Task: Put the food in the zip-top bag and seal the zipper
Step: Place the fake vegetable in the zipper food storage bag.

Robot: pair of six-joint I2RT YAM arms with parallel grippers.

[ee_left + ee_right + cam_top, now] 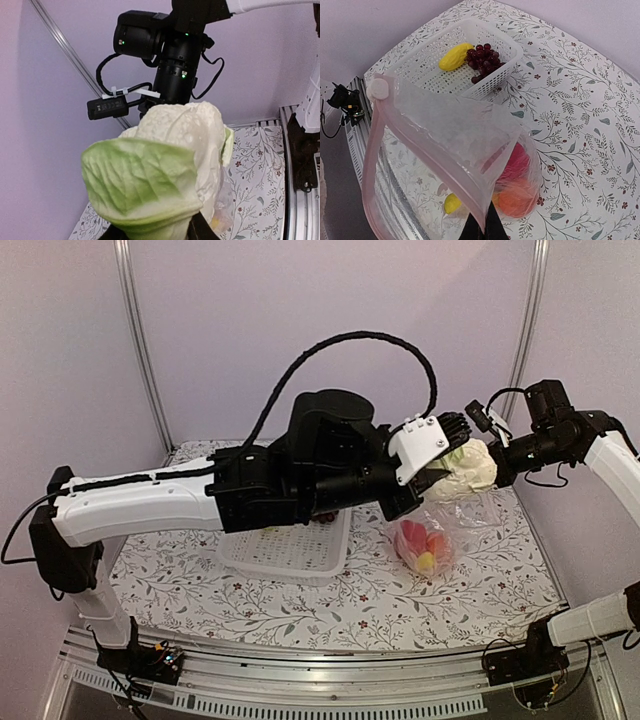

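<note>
Cauliflower [470,468] pinched by left gripper [438,478] above zip-top bag [445,135], right gripper [481,229] clamping its rim. Three pieces bagged; grapes [482,62], yellow piece [455,56] remain in basket [513,50]; zipper [371,150] unsealed.

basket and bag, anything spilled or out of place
Nothing stands out. The yellow piece and grapes sit in the basket, the right claw holds the bag open with food inside, and the left claw holds the cauliflower in the air.
</note>
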